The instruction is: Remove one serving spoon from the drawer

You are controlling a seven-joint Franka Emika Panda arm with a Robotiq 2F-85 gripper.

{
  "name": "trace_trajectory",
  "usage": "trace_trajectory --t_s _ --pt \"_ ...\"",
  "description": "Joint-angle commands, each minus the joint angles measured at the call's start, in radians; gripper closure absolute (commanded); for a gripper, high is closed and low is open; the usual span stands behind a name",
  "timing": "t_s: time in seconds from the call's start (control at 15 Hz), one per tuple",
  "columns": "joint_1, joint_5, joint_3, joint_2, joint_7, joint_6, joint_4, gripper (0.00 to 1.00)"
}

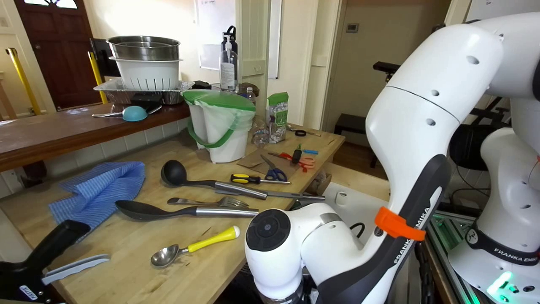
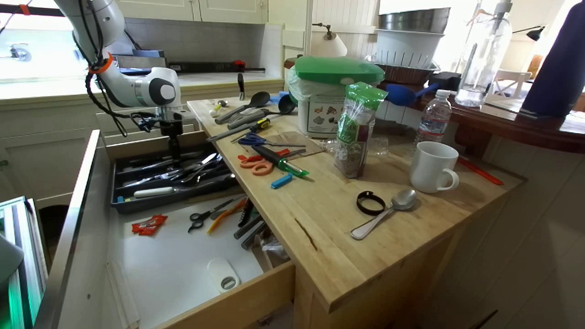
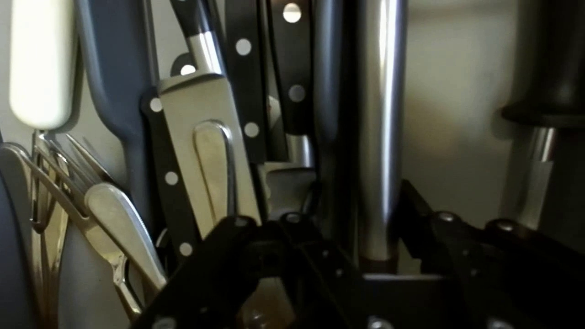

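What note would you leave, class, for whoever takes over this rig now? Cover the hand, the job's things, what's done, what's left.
The black two-fingered hand is inside the wide pale-wood drawer; a shiny cylindrical metal handle shows between its parted jaws, grip uncertain.
No serving spoon can be identified for certain in the drawer. A long black oval-headed spoon with a silvery handle lies on the pale-wood counter.
Done: drawer open, hand inside; no removal confirmed.
Left, likely: identify the spoon, grip it, lift it out.

Utensil tray (image 2: pixel 157 201) in the drawer (image 2: pixel 160 265)
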Motion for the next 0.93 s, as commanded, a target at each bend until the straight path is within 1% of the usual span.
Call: trace_trajectory --t_s 0.0,0.07,0.13,0.2,0.33,0.6,0.73,0.87 --pt "0.018 -0.011 -0.015 0.003 0.006 -0.028 0.022 0.88" --pt "0.019 -0.012 -0.015 0.002 0.003 -0.029 0.025 0.97" --pt "0.017 -0.010 -0.012 0.000 0.001 -0.027 0.026 0.97" --pt "0.011 0.002 -0.010 -0.005 0.007 -0.028 0.022 0.94" --pt "0.006 0.013 -0.016 -0.020 0.029 -0.016 0.009 0.94" --pt "-0.073 0.167 0.020 -0.049 0.033 0.040 -0.027 0.94" --pt "-0.110 0.251 0.047 -0.058 0.008 0.083 -0.040 0.94" --pt "-0.160 0.331 0.093 -0.075 -0.069 0.116 -0.062 0.94"
